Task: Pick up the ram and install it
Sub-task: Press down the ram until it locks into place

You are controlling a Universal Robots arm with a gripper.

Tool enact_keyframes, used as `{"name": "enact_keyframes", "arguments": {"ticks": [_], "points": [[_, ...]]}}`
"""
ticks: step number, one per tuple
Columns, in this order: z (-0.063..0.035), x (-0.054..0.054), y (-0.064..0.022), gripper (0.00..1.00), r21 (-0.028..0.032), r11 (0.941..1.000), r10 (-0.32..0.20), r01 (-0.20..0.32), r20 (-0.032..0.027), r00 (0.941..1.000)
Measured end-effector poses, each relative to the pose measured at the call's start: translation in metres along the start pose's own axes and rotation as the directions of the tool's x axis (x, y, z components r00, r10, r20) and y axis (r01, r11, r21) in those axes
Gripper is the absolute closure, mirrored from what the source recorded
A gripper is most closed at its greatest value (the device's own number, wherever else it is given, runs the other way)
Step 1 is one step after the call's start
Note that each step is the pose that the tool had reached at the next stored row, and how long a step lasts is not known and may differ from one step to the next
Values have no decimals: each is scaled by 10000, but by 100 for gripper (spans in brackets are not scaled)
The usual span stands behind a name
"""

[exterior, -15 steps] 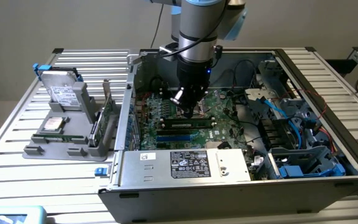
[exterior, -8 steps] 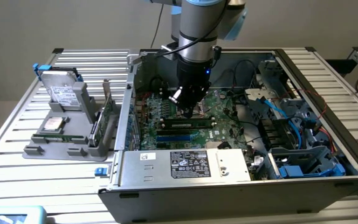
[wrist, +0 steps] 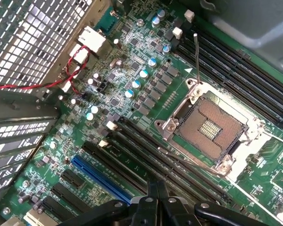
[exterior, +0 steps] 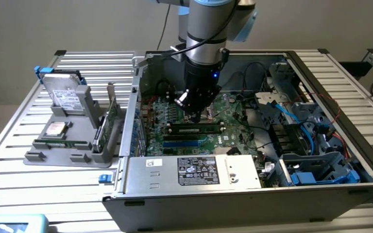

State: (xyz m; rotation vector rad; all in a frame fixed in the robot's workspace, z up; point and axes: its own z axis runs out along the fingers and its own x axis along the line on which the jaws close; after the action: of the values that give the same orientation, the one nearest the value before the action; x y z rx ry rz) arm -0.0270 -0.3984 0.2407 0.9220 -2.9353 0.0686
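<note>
The arm comes down from the top centre of the exterior view into an open computer case lying on a slatted table. The gripper sits low over the motherboard, near the middle of the frame, its black body just above the memory slots.

The ram lies just below the gripper tip in the exterior view: a long, thin, dark green stick running left to right across the board, set along one of the slots, with pale latches at each end. Its chips are too small to make out. Whether it is fully seated cannot be told. A blue slot runs parallel just below it, and below that is the grey power supply with its white label.

In the wrist view the gripper shows at the bottom centre as black linkage; the fingers appear drawn together, and they pinch nothing. Above it lie long black slots running diagonally, a blue slot at lower left, and the open CPU socket with its metal frame at centre right. Red wires cross the upper left.

At the left of the exterior view a grey holder on the table carries a hard drive upright, a small processor chip lying flat, and a green card standing on edge.
</note>
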Motion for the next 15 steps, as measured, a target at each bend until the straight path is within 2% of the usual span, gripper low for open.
{"name": "enact_keyframes", "arguments": {"ticks": [7, 15], "points": [[0, 0, 0, 89, 63, 9983, 582, -581, -63, 9983], [1, -1, 0, 89, 74, 9904, 1384, -1384, -64, 9904]]}}
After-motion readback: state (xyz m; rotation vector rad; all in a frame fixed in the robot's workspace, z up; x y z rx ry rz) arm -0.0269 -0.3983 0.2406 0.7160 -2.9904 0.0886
